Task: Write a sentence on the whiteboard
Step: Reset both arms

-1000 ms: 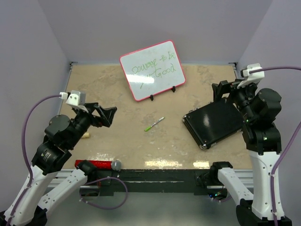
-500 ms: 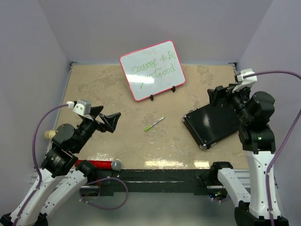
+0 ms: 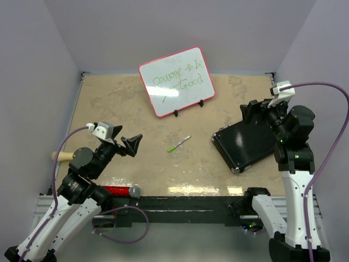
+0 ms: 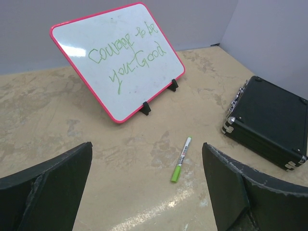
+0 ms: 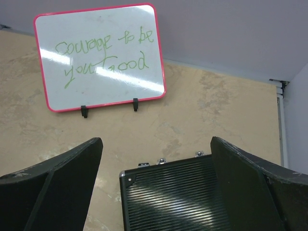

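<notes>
So the whiteboard is propped on its little feet at the far middle of the table, green writing already on it. The green marker lies flat in front of it, apart from it, with its long axis running near-left to far-right. The left gripper is the nearer one, just off to the marker's left. The right gripper hangs over the black case. Both have jaws spread wide, with nothing in them.

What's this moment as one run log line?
whiteboard: propped upright, green writing on it | marker: lying on table, unheld | left tool: open, empty | right tool: open, empty, near black case
</notes>
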Controlling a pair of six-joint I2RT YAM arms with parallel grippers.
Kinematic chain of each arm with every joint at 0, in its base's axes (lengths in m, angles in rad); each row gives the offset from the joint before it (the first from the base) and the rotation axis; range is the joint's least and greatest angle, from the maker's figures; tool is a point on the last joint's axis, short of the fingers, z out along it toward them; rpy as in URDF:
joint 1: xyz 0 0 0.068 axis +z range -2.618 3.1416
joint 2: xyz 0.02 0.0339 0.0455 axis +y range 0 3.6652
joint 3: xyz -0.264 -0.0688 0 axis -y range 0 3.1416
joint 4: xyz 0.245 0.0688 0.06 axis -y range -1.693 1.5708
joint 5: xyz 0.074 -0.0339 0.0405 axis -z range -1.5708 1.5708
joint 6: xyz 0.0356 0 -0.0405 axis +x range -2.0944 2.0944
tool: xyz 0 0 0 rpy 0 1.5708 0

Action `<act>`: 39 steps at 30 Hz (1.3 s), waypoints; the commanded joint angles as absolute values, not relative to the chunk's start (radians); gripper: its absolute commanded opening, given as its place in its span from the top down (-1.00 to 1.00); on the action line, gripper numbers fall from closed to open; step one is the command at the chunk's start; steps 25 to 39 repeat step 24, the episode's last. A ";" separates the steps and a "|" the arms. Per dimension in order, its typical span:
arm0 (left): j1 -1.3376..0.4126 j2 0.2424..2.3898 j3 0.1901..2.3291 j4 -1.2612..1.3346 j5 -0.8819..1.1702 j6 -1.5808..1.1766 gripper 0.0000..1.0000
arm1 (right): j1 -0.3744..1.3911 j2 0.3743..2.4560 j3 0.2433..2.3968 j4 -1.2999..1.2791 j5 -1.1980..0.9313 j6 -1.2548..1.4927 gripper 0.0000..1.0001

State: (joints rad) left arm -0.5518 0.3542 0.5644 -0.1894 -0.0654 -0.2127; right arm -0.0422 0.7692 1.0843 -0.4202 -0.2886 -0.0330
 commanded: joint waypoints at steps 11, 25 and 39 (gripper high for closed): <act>-0.548 0.362 0.565 -0.133 -0.077 -0.186 -1.00 | -0.064 0.755 1.088 -0.373 -0.328 -0.032 -0.97; -0.548 0.365 0.565 -0.144 -0.100 -0.187 -1.00 | -0.064 0.758 1.094 -0.368 -0.307 -0.040 -0.97; -0.548 0.365 0.565 -0.144 -0.100 -0.187 -1.00 | -0.064 0.758 1.094 -0.368 -0.307 -0.040 -0.97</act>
